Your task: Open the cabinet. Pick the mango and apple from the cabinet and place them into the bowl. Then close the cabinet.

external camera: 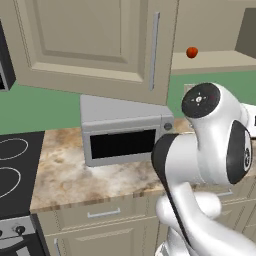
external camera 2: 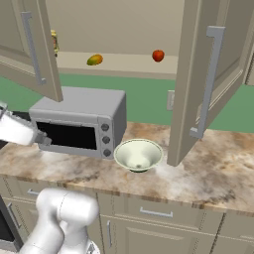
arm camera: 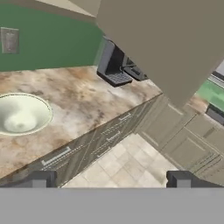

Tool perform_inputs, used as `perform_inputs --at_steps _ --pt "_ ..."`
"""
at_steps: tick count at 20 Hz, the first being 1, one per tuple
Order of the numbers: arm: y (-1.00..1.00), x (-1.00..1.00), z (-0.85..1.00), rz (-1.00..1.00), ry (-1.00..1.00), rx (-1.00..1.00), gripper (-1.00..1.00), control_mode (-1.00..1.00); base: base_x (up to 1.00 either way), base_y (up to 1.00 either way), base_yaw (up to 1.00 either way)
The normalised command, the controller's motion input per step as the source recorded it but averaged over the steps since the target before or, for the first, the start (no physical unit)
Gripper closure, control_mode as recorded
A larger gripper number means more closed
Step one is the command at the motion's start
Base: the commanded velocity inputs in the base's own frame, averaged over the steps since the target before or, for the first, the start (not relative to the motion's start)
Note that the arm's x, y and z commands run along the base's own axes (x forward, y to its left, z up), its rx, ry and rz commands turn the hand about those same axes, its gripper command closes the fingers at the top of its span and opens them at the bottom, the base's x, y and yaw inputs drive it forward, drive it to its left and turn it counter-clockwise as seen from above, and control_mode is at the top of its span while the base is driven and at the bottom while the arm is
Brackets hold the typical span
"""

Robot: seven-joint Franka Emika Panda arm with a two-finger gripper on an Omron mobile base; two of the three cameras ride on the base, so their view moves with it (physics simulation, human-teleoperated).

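From the left base view, the cabinet (external camera: 95, 45) door hangs swung out over the grey microwave (external camera: 125, 135), and the apple (external camera: 191, 52) sits on the shelf behind it.

From the right base view, both of the 2 doors stand open. The mango (external camera 2: 95, 60) lies on the shelf to the left, the apple (external camera 2: 158, 55) well apart to its right. The bowl (external camera 2: 138, 154) rests on the marble counter (external camera 2: 213, 168) just beside the microwave, holding nothing.

In the hand view, the gripper (arm camera: 111, 178) has its 2 tips spread wide with nothing between them, above the floor tiles (arm camera: 127, 162); the bowl shows at the left edge.
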Motion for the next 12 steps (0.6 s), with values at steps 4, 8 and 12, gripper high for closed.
perform_inputs --at_steps 4,8,12 --pt "-0.73 0.35 -0.07 0.2 0.0 0.11 -1.0 -1.0 0.0 0.0 0.0" --pt "-0.58 0.03 0.0 0.25 -0.04 0.12 -1.0 -1.0 0.0 0.0 0.0" --pt "-0.15 0.39 0.0 0.31 -0.02 0.15 -1.0 -1.0 0.0 0.0 0.0"
